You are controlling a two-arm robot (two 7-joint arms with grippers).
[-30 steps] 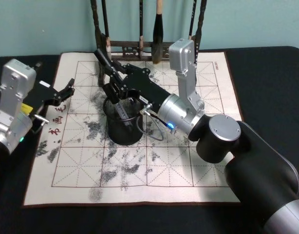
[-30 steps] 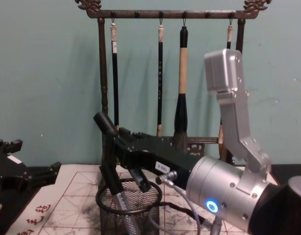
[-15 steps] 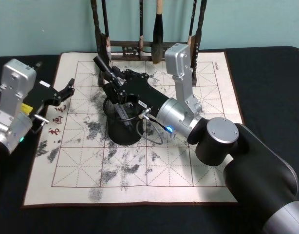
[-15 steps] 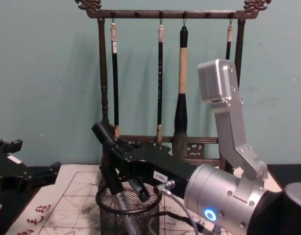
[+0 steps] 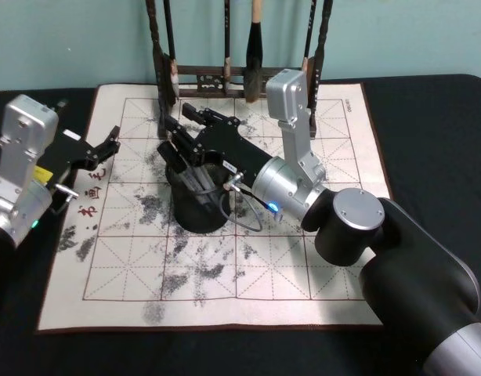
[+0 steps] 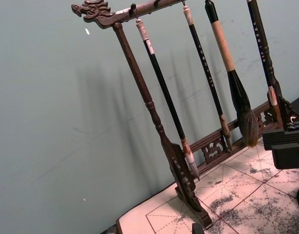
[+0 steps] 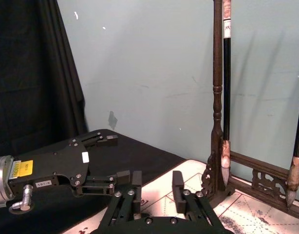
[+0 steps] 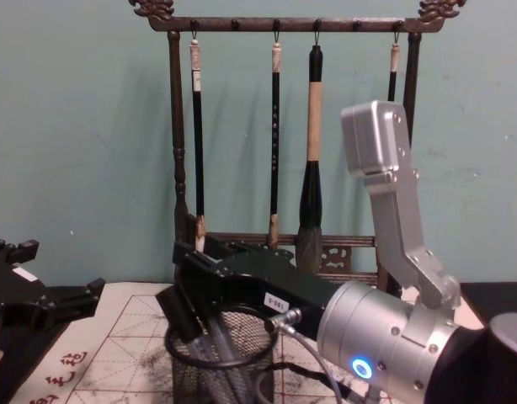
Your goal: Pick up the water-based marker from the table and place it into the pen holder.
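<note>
Teal wall behind; right gripper (image 5: 178,139) hovering over pen holder (image 5: 197,205), fingers spread, marker (image 8: 210,352) leaning inside; likely next: retracting. Left gripper (image 5: 107,146) idling, fingers parted.

- The right arm reaches forward and to the robot's left across the middle of the work area, its silver elbow joint raised and the forearm sloping down.
- The right gripper (image 5: 180,139) has its fingers (image 7: 136,187) spread apart with nothing between them.
- The left gripper (image 5: 109,143) is parked at the left edge, fingers parted.
</note>
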